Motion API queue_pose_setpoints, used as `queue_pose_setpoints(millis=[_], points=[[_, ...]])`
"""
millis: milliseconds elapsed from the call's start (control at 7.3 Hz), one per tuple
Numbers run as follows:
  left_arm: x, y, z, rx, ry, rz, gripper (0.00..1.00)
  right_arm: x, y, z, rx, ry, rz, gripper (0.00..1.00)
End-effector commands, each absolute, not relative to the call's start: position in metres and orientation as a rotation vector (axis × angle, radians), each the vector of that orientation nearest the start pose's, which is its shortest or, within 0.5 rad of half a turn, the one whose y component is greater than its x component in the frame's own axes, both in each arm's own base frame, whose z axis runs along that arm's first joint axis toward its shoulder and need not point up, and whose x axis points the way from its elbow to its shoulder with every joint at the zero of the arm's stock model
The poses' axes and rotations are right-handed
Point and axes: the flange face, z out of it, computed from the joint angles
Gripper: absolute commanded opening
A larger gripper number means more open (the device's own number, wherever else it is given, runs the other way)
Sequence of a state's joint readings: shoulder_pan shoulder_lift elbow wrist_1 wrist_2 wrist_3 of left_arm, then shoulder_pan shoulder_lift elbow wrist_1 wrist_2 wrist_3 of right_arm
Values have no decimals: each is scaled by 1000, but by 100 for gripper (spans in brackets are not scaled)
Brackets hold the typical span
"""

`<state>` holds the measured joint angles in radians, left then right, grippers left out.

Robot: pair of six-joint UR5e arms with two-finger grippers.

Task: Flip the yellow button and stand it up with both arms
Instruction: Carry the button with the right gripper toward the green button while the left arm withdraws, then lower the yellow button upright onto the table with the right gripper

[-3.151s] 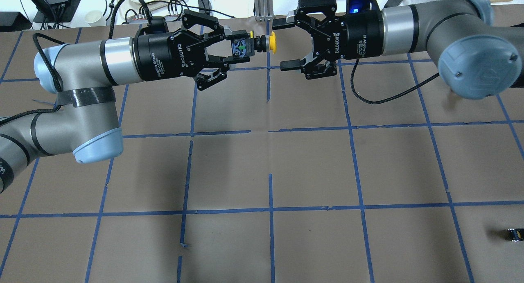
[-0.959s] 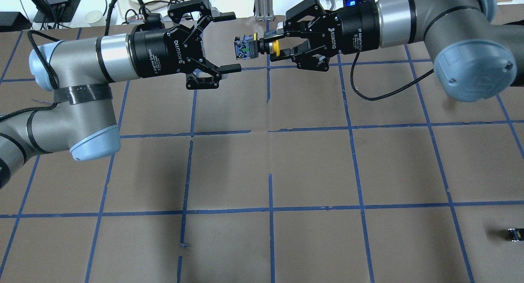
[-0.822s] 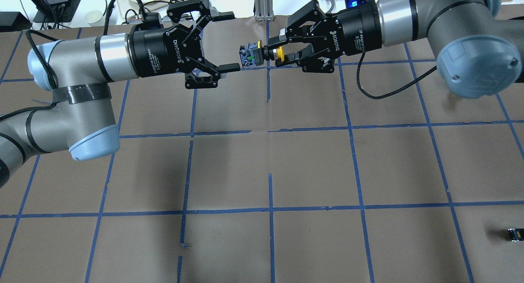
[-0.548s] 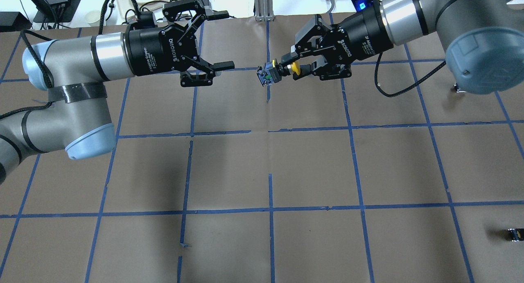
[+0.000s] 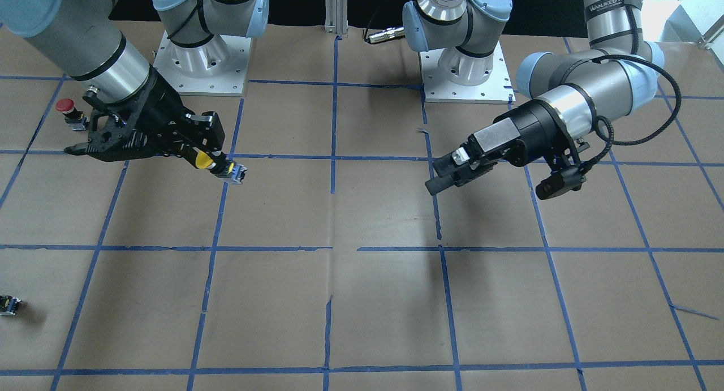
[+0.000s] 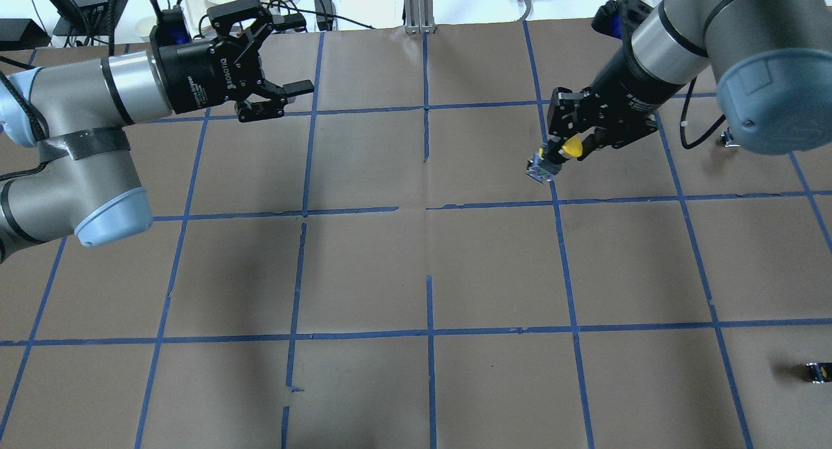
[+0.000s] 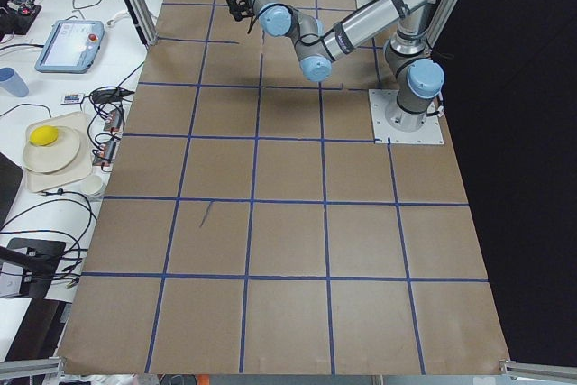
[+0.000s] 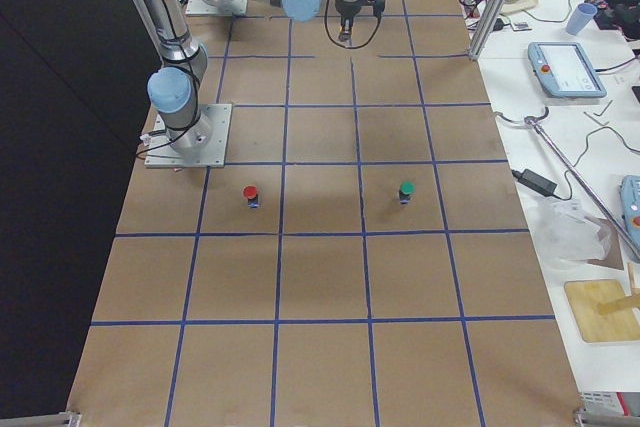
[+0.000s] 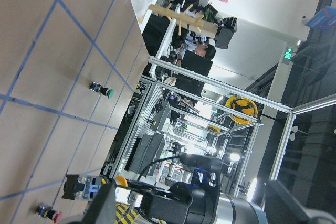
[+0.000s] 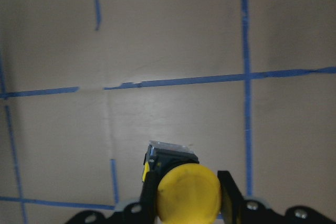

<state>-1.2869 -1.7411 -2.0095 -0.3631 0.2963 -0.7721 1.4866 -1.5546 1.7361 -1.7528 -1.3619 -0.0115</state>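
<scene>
Gridded tabletop (image 6: 429,254), upper right: yellow button (image 6: 552,160), pinched by its cap in the right gripper (image 6: 564,151), is best set down base-flat; left gripper (image 6: 300,56) spread wide.

Open table (image 5: 271,210) lies under the yellow button (image 5: 225,170) in the right gripper (image 5: 205,159); the red button (image 5: 66,106) stands nearby, seemingly apart.

- Two arms: left arm (image 6: 71,101), right arm (image 6: 676,20).
- Two grippers: left gripper (image 6: 299,54), right gripper (image 6: 569,149).
- One yellow button (image 10: 188,191).
- One red button (image 8: 250,194).
- One green button (image 8: 406,190).
</scene>
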Motion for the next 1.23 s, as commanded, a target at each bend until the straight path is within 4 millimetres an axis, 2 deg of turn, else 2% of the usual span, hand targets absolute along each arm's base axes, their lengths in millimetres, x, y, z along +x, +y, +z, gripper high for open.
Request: queue_pose_setpoints(millis=[0, 137, 274, 411, 548, 685, 822, 959, 1096], points=[[-58, -544, 384, 637, -1871, 372, 100, 60, -506, 414, 109, 3243, 13, 13], [-47, -555, 384, 683, -1970, 471, 100, 16, -505, 408, 229, 3253, 58, 9], [-41, -567, 393, 725, -2029, 535, 100, -50, -496, 392, 258, 3266, 130, 7], [-33, -574, 395, 824, -2102, 515, 100, -103, -491, 374, 224, 3304, 71, 6], [-25, -579, 381, 936, -2224, 507, 100, -120, -485, 348, 141, 3341, -16, 6], [-27, -575, 377, 956, -2384, 493, 100, -125, -477, 315, 35, 3367, -54, 6], [-30, -573, 385, 938, -2566, 495, 100, -137, -463, 284, -177, 3414, -56, 6], [-34, -573, 390, 908, -2763, 394, 100, -162, -451, 259, -269, 3448, -112, 6], [-38, -574, 415, 823, -2908, 334, 100, -195, -445, 231, -325, 3462, -122, 6]])
